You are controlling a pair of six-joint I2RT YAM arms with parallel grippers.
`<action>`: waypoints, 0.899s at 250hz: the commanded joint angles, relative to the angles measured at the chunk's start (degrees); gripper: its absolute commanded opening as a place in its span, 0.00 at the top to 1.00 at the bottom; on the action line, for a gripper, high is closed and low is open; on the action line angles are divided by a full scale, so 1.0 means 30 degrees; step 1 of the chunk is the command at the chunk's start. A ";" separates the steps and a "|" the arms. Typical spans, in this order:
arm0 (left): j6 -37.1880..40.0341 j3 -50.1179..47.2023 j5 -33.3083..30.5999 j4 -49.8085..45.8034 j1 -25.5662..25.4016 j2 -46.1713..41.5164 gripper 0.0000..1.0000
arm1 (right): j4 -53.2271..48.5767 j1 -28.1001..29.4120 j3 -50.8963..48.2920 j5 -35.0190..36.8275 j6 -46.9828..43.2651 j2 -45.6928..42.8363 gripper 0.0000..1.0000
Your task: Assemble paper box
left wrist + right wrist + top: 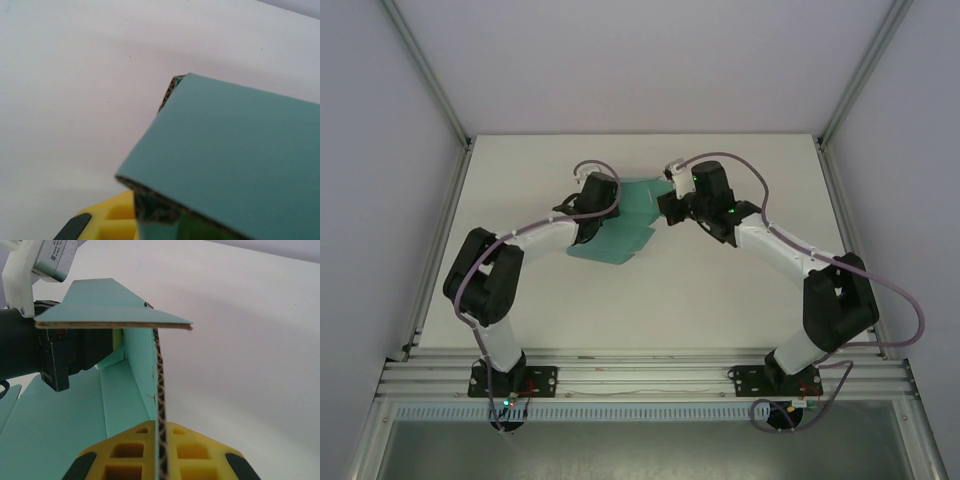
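One paper box (620,238) is seen, a teal-green card sheet that is half-folded. It lies on the far middle part of the white tabletop (720,300), between the two grippers. The left gripper (598,218) is placed at the box's left side and the right gripper (677,207) at its far right corner, and both are touching the card.

The right gripper is clenched on an upright wall of the box. In the right wrist view the wall's corrugated edge is seen running straight up between the two yellow fingers (125,455), and a flap (115,319) is held level above it.

The left gripper is likewise clenched on the card. In the left wrist view a teal panel is laid across the frame and its raw edge is pressed against one yellow finger (115,220). The other finger is hidden by the panel.

One box, one tabletop, two arms (485,285) and two grippers are counted.

From above, the box's outline is partly hidden by the grippers, with its lower panels spread toward the near side and both arms bent inward to it. From the right wrist, the left gripper's black body is seen tucked under the level flap and its white camera mount above it, and flat panels are seen lying on the tabletop at lower left. The wavy core of the card is made out at the wrists but cannot be told from above.
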 commanded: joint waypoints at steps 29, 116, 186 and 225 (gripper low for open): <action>0.2790 -0.2841 0.0479 0.2895 0.1345 -0.0713 1.00 | -0.0443 -0.0178 0.0364 0.0626 0.0635 -0.0920 1.00; 0.3575 -0.5505 0.2056 0.6199 0.1006 -0.3792 1.00 | -0.0379 -0.0488 0.0013 0.2044 0.1146 -0.1825 0.31; 0.4069 -0.5780 0.2629 0.6930 0.0902 -0.3496 1.00 | 0.0586 -0.0902 0.1043 0.4265 0.3023 -0.1965 0.09; 0.3937 -0.5870 0.2619 0.7102 0.0824 -0.3485 1.00 | -0.0894 -0.1162 0.2900 0.3513 0.3248 -0.0518 0.09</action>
